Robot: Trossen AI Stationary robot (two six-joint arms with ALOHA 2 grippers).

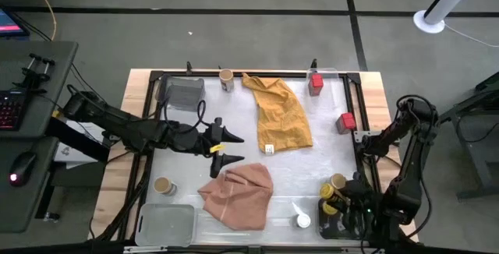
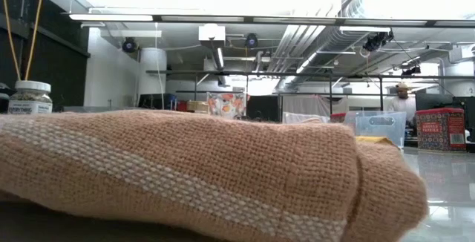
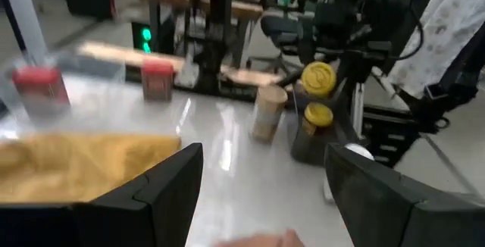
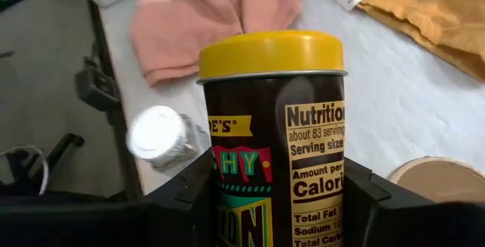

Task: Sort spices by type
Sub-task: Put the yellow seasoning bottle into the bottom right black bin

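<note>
My right gripper at the table's near right corner is shut on a yellow-lidded jar. A second yellow-lidded jar, a tan-lidded jar and a white-lidded jar stand close by. Two red tins stand on the far right. Other tan-lidded jars stand at the far edge and near left. My left gripper hovers open over the table's middle, between the mustard cloth and the pink cloth, holding nothing. My right gripper pinches the yellow-lidded jar by its dark labelled body, below the lid, one finger on each side. The jar is tilted in the hold. Whether its base rests on the table does not show.
A grey tray sits at the far left and a clear tray at the near left. The pink cloth fills the low view's foreground. Bare table lies between the two cloths and the right-hand jars.
</note>
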